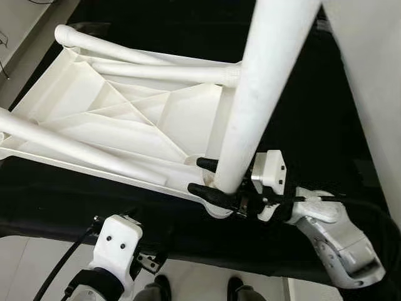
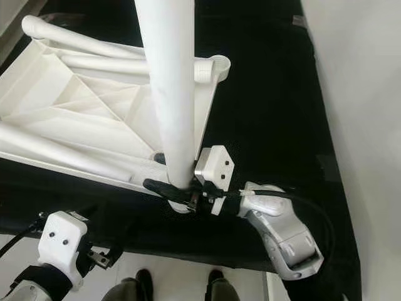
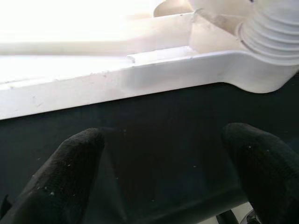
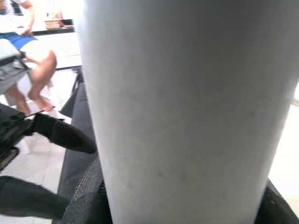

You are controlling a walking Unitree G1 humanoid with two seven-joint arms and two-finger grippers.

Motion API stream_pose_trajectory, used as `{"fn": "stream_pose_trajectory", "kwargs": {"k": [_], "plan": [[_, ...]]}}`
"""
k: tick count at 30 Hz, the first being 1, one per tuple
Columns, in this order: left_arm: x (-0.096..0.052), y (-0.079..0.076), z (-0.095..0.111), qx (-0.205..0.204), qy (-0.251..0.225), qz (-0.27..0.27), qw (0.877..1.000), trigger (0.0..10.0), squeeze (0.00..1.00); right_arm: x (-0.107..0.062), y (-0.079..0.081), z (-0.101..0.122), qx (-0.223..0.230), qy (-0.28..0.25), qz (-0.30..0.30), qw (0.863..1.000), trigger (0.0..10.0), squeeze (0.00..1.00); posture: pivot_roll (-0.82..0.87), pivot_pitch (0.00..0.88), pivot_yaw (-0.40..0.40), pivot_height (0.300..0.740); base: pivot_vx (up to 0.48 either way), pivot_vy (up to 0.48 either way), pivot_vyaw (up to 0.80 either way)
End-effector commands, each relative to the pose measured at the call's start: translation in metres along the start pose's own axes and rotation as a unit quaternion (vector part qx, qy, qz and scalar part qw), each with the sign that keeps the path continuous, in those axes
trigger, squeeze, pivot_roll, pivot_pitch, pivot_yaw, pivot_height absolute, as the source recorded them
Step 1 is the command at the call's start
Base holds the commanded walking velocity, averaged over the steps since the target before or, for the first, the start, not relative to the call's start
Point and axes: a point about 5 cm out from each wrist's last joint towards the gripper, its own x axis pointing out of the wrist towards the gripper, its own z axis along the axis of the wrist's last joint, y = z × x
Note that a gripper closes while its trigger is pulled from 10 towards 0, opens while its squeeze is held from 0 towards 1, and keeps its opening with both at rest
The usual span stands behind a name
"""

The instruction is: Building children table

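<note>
Both arms have glossy white-silver shells. The right gripper [image 1: 210, 179] has long black fingers behind a white block, with a thin black cable. The left wrist housing [image 1: 116, 248] shows two dark screws, probably, and a black cable.

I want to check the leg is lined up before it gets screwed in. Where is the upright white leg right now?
The white leg stands upright at the near right corner of the overturned tabletop, gripped near its base by the right end effector.
</note>
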Motion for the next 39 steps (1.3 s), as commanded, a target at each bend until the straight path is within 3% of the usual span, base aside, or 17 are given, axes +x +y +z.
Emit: {"fn": "stream_pose_trajectory", "kwargs": {"k": [1, 10, 14, 15, 16, 17, 18, 19, 20, 21, 25, 35, 39], "plan": [[-0.004, 0.0, -0.004, 0.002, 0.016, 0.0, 1.0, 10.0, 0.0, -0.009, 0.014, -0.058, 0.105, 0.132, -0.014, 0.985, 10.0, 0.0, 0.05, 0.401, 0.017, 0.74, 0.0, 0.0, 0.0], [-0.003, 0.0, -0.004, 0.001, 0.016, -0.001, 1.0, 10.0, 0.0, -0.011, 0.009, -0.056, 0.106, 0.121, -0.106, 0.981, 10.0, 0.0, 0.04, 0.404, 0.023, 0.74, 0.0, 0.0, 0.0], [-0.002, 0.001, -0.004, 0.001, 0.016, -0.001, 1.0, 10.0, 0.0, -0.015, 0.003, -0.055, 0.079, 0.13, -0.173, 0.973, 10.0, 0.0, 0.04, 0.401, 0.029, 0.74, 0.0, 0.0, 0.0], [-0.002, 0.002, -0.005, 0.001, 0.016, -0.002, 1.0, 10.0, 0.0, -0.018, -0.001, -0.056, 0.06, 0.144, -0.221, 0.963, 10.0, 0.0, 0.04, 0.4, 0.03, 0.74, 0.0, 0.0, 0.0], [-0.002, 0.002, -0.005, 0.001, 0.016, -0.002, 1.0, 10.0, 0.0, -0.018, -0.001, -0.056, 0.06, 0.144, -0.221, 0.963, 10.0, 0.0, 0.04, 0.4, 0.03, 0.74, 0.0, 0.0, 0.0], [-0.001, 0.003, -0.005, 0.002, 0.015, -0.003, 1.0, 10.0, 0.0, -0.032, -0.013, -0.056, -0.009, 0.198, -0.341, 0.919, 10.0, 0.0, 0.03, 0.4, 0.034, 0.74, 0.0, 0.0, 0.0], [-0.001, 0.003, -0.005, 0.002, 0.015, -0.003, 1.0, 10.0, 0.0, -0.032, -0.013, -0.056, -0.009, 0.198, -0.341, 0.919, 10.0, 0.0, 0.03, 0.4, 0.034, 0.74, 0.0, 0.0, 0.0], [0.0, 0.003, -0.004, 0.003, 0.015, -0.003, 1.0, 10.0, 0.0, -0.038, -0.012, -0.056, -0.01, 0.206, -0.382, 0.901, 10.0, 0.0, 0.03, 0.4, 0.034, 0.74, 0.0, 0.0, 0.0], [0.0, 0.003, -0.004, 0.003, 0.015, -0.003, 1.0, 10.0, 0.0, -0.038, -0.012, -0.056, -0.01, 0.206, -0.382, 0.901, 10.0, 0.0, 0.03, 0.4, 0.034, 0.74, 0.0, 0.0, 0.0], [0.0, 0.003, -0.004, 0.003, 0.014, -0.004, 1.0, 10.0, 0.0, -0.041, -0.01, -0.054, -0.016, 0.207, -0.402, 0.892, 10.0, 0.0, 0.03, 0.402, 0.04, 0.74, 0.0, 0.0, 0.0], [0.002, 0.005, -0.003, 0.007, 0.013, -0.005, 1.0, 10.0, 0.0, -0.044, -0.002, -0.058, 0.001, 0.212, -0.421, 0.882, 10.0, 0.0, 0.03, 0.395, 0.048, 0.74, 0.0, 0.0, 0.0], [0.01, 0.021, 0.002, 0.022, 0.001, 0.025, 0.999, 10.0, 0.0, -0.041, -0.005, -0.065, 0.06, 0.207, -0.463, 0.86, 10.0, 0.0, 0.04, 0.38, 0.051, 0.74, 0.0, 0.0, 0.0], [0.017, 0.03, 0.004, 0.032, -0.006, 0.037, 0.999, 10.0, 0.0, -0.035, -0.007, -0.063, 0.108, 0.169, -0.463, 0.864, 10.0, 0.0, 0.04, 0.366, 0.057, 0.74, 0.0, 0.0, 0.0]]}}
